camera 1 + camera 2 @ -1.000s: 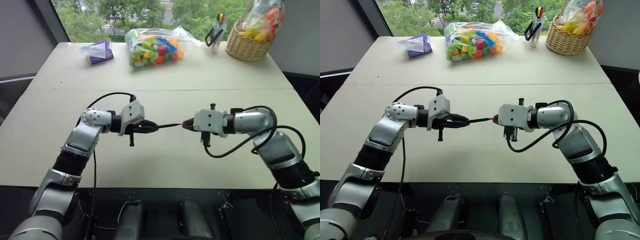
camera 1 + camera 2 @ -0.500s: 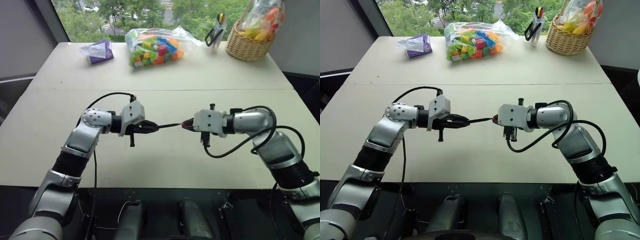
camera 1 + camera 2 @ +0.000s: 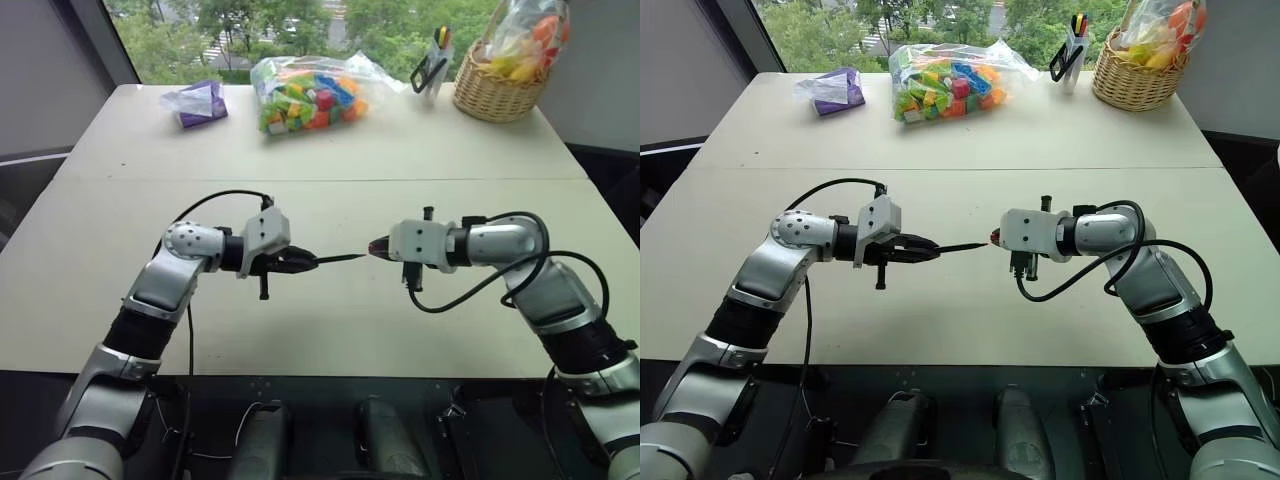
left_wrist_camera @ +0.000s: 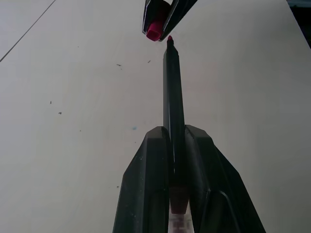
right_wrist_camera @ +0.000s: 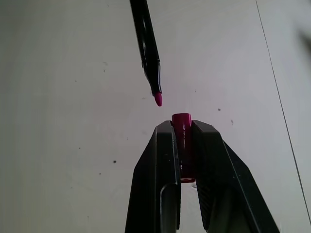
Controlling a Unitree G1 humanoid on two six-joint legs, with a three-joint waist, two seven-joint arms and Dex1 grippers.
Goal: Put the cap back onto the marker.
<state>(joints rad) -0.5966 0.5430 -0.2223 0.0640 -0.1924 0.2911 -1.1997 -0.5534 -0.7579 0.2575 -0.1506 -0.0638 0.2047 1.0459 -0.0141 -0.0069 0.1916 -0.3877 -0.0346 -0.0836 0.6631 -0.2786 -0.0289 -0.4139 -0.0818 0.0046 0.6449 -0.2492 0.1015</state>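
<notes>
The marker [image 4: 173, 97] is clamped in the left gripper [image 3: 300, 262] and is held level above the worktop [image 3: 320, 160], with its pink tip pointed toward the right gripper [image 3: 376, 247]. The cap [image 5: 182, 121] is gripped between the closed fingers of the right gripper. A small gap is seen between the tip and the cap, slightly out of line.
</notes>
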